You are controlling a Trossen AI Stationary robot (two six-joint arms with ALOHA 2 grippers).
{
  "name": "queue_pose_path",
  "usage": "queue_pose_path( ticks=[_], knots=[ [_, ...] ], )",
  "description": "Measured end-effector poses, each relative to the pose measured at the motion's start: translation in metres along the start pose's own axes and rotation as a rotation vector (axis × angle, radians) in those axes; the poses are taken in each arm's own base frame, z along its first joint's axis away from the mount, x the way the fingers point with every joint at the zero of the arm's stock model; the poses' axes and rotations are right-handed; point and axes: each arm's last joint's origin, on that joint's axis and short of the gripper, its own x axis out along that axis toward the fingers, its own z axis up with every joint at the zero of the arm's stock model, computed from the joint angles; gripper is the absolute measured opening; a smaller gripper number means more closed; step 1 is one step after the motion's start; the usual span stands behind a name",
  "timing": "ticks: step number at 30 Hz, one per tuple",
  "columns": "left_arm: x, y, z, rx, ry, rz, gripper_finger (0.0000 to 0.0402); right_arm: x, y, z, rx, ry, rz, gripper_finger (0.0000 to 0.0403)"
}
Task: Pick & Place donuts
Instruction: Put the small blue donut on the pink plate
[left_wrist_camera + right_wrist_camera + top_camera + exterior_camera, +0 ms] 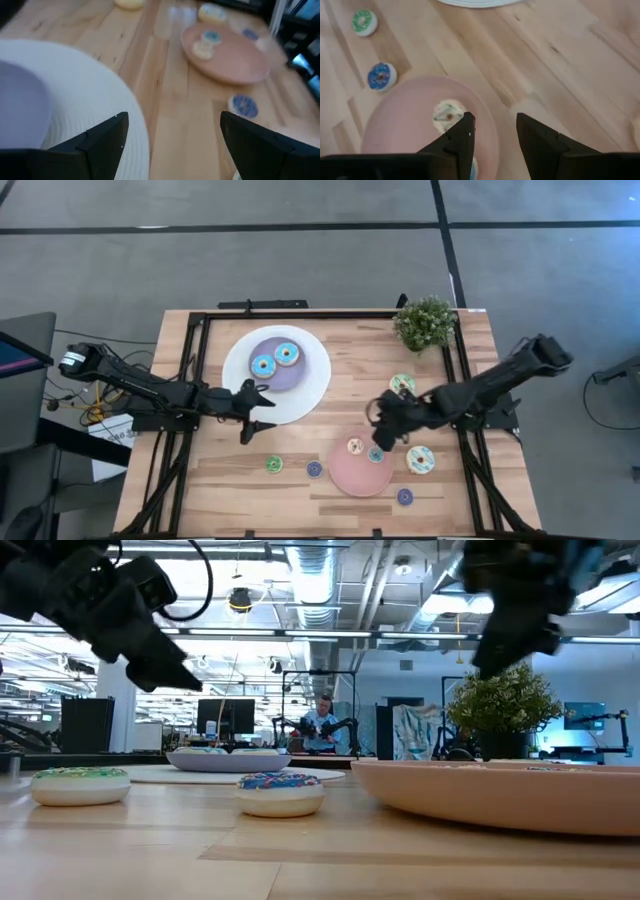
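Right end effector [384, 430] apart, empty, hovering at the pink plate's [345, 472] 1 o'clock rim above sorted mini donuts [355, 446]; left end effector [252, 413] apart, waiting beside white plate [312, 385].

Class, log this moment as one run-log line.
left gripper: open, beside white plate | right gripper: open, empty, above pink plate | pink plate: two mini donuts

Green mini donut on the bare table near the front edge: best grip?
Come straight down on the green mini donut and close the gripper across its outer rim. It lies flat and low, with wood clear around it; the purple mini donut sits apart from it.
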Motion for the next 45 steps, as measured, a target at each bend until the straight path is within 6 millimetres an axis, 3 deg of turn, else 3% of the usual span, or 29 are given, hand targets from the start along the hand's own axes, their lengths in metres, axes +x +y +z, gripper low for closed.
queue_pose_path(
  ticks=[6, 18, 24, 27, 31, 40, 45],
  knots=[
    [0.000, -0.001, 0.006, -0.014, -0.063, 0.002, 0.0309, -0.009, -0.012, -0.028, 0.033, -0.059, -0.017, 0.0134],
    [0.000, 0.001, 0.007, -0.019, -0.094, 0.078, 0.0309, -0.010, -0.004, -0.038, -0.037, -0.055, 0.011, 0.0134],
    [0.000, 0.001, 0.007, -0.019, -0.091, 0.079, 0.0309, -0.002, 0.002, -0.026, 0.019, -0.003, 0.141, 0.0138],
    [0.000, 0.001, 0.006, -0.018, -0.088, 0.080, 0.0309, -0.006, 0.013, -0.016, 0.046, 0.007, 0.299, 0.0155],
    [0.000, 0.001, 0.005, -0.013, -0.070, 0.082, 0.0309, -0.015, 0.029, -0.009, 0.044, -0.011, 0.375, 0.0182],
    [0.000, 0.002, 0.002, -0.006, -0.042, 0.089, 0.0309, 0.016, 0.054, -0.004, -0.054, 0.044, 0.282, 0.0236],
    [0.000, 0.003, 0.001, -0.004, -0.035, 0.091, 0.0309, 0.025, 0.060, 0.001, -0.012, 0.249, 0.092, 0.0240]
  ],
)
